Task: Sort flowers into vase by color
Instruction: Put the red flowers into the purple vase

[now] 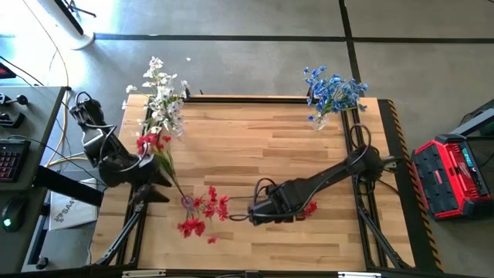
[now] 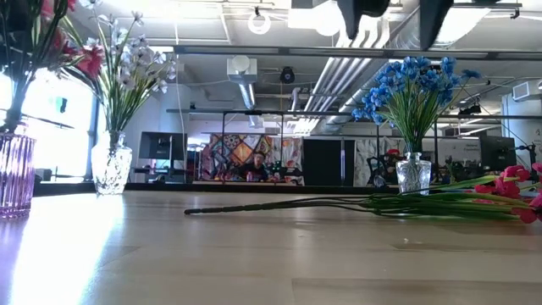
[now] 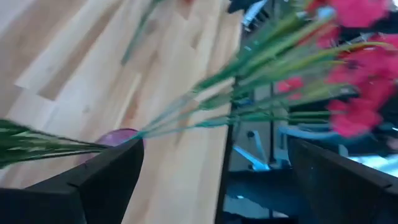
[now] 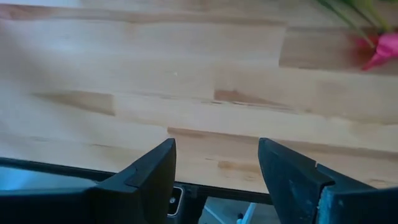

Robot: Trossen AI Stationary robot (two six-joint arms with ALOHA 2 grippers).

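Note:
Red sprigs (image 1: 207, 208) stand in a pink glass vase (image 1: 187, 202); one long red sprig (image 1: 154, 143) leans out of it toward the far left. My left gripper (image 1: 158, 185) is open beside that vase, and the stems (image 3: 205, 106) fan out ahead of its fingers. One red sprig (image 1: 309, 207) lies flat on the table (image 2: 356, 203). My right gripper (image 1: 253, 215) hangs open on the near side of it, over bare wood (image 4: 217, 149). White flowers (image 1: 164, 100) and blue flowers (image 1: 333, 91) stand in clear vases at the far edge.
The white-flower vase (image 2: 111, 168) is at the far left corner and the blue-flower vase (image 2: 412, 174) at the far right. The table's middle is bare wood (image 1: 247, 147). A red case (image 1: 451, 174) sits on the floor right of the table, and a desk with a keyboard (image 1: 9, 158) on the left.

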